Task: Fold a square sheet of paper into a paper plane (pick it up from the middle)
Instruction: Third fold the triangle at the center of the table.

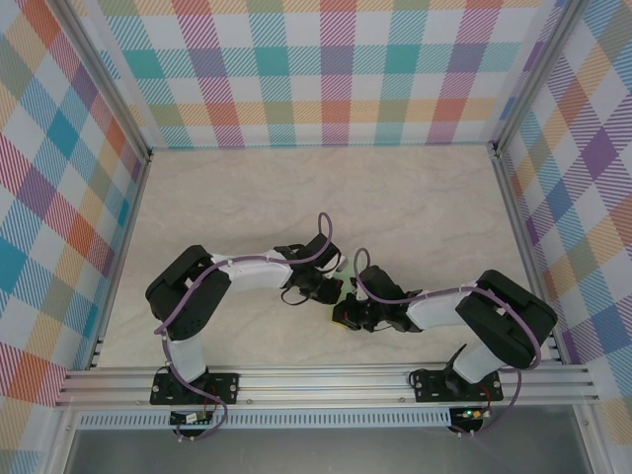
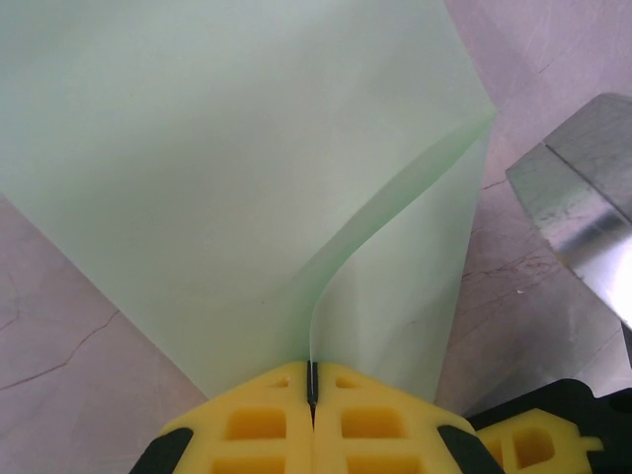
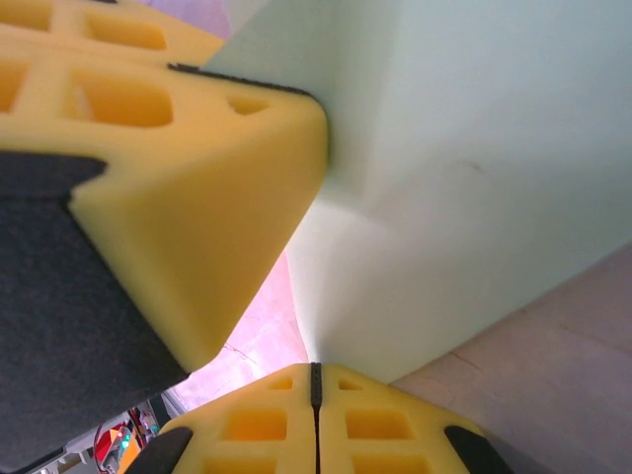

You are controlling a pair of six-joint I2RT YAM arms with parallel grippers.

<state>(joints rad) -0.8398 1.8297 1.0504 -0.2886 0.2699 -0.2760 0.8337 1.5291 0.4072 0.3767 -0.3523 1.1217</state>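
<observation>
Right at the left gripper (image 2: 312,380), the two yellow foam pads are pressed tight together with the narrow end of the paper (image 2: 247,178) pinched in the seam, so no gap is left there. From that pinch the pale mint sheet is fanned out wide away from the pads, and a second layer is seen curling off along a soft crease on the right, so it's doubled over rather than flat. Same story at the right gripper (image 3: 316,380): the pads are squeezed shut and a corner of the same paper is caught right where they meet, with the rest spread up and to the right. One yellow finger (image 3: 197,188) of the left gripper is seen just beside it in the right wrist view, with the paper coming out of its seam. Off to the side in the left wrist view, a shiny metal part (image 2: 578,212) and a bit of yellow pad from the other arm are visible close by. Under it all the pale marbled table (image 2: 59,336) is seen, though whether the paper touches it can't be told. From above, both arms are bent inward and the grippers are set nearly nose to nose near the front middle of the table, with plaid walls (image 1: 336,69) wrapped around three sides.
</observation>
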